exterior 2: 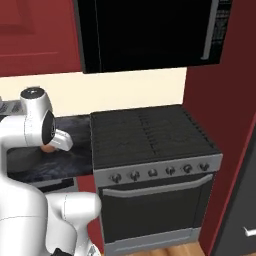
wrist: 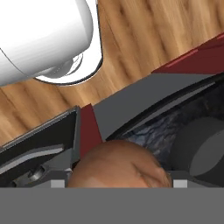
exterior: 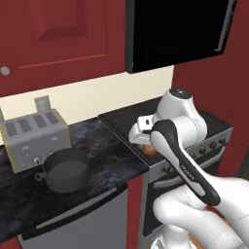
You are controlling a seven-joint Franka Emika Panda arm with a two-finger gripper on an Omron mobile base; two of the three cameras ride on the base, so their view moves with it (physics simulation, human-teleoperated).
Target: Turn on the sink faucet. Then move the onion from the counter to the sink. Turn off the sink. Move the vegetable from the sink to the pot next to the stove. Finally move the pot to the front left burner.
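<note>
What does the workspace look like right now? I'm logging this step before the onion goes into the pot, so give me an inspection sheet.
Surface: black marble-like counter over red cabinets.
Job's things: onion held at the gripper, above the counter's edge near the stove; pot on the counter in front of the toaster, nothing seen inside; stove with bare grates.
Clutter: grey four-slot toaster behind the pot.
Gripper: gripper closed around the onion, not yet over the pot.
Cables: nothing seen.
Surroundings: red upper cabinets, black microwave above the stove, cream backsplash, wooden floor.

grey toaster (exterior: 35, 137), black microwave (exterior 2: 150, 32), red cabinets (exterior: 58, 39)
</note>
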